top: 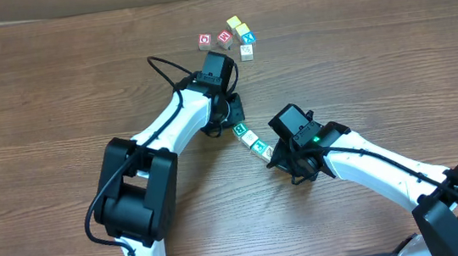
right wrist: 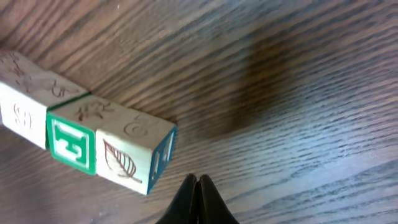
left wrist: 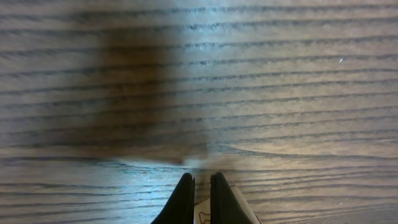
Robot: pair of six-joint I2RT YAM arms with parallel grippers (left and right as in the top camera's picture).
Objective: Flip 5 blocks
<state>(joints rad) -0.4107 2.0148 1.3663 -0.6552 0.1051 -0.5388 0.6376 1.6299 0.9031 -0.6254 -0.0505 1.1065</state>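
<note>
Four blocks lie in a diagonal row at mid-table: a green-lettered one, a pale one, another green one and a teal-sided one. Several more blocks sit in a loose cluster at the back. My left gripper is shut, tips down at the row's upper end, with a pale block face showing beneath the fingers. At the row's lower end my right gripper is shut and empty, just beside the leaf-and-teal block. Beside that block is the green block.
The wooden table stretches bare to the right and left of the blocks. A black cable loops off the left arm. Both white arms reach in from the front edge.
</note>
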